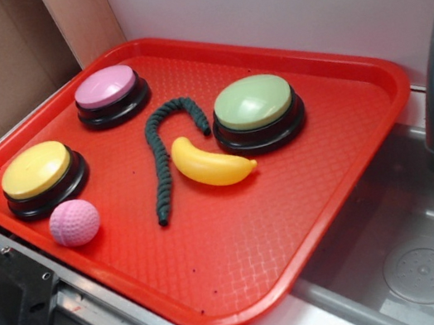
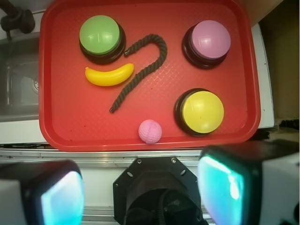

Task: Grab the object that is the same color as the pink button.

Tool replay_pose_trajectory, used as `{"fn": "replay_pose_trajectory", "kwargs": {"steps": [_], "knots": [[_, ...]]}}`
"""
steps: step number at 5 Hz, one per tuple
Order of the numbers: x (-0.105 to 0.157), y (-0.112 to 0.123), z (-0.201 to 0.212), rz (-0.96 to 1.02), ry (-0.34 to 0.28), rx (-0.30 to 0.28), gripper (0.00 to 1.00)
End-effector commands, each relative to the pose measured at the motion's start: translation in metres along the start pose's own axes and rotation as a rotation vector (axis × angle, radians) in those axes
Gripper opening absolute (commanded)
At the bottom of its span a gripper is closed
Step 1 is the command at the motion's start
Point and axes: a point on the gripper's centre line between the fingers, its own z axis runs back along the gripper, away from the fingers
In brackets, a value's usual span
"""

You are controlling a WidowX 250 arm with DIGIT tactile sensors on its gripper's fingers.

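Pink ball [image 1: 74,222] sits on the red tray [image 1: 307,197], just beside the yellow button [image 1: 36,170], near the tray's edge. Past the yellow button is the pink button [image 1: 106,87]. A banana [image 1: 209,164] and a dark rope [image 1: 166,150] lie near the green button [image 1: 254,102].

From my wrist, the pink ball [image 2: 150,131] is close to the yellow button [image 2: 202,111], touching nothing. My end effector [image 2: 140,190] is spread wide, high above the tray [image 2: 61,126], holding nothing.
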Motion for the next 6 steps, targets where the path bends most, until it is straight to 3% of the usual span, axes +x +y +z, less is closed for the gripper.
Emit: {"fn": "replay_pose_trajectory", "kwargs": {"steps": [1,2,4,5,6], "knots": [[0.0,0.0,0.0,0.0,0.0,0.0,1.0],[0.005,-0.002,-0.04,0.016,0.035,-0.01,1.0],[-0.005,-0.007,-0.099,0.215,-0.008,0.11,1.0],[-0.01,-0.006,-0.132,0.234,0.051,0.182,1.0],[-0.011,0.002,-0.153,0.308,0.037,0.226,1.0]]}}
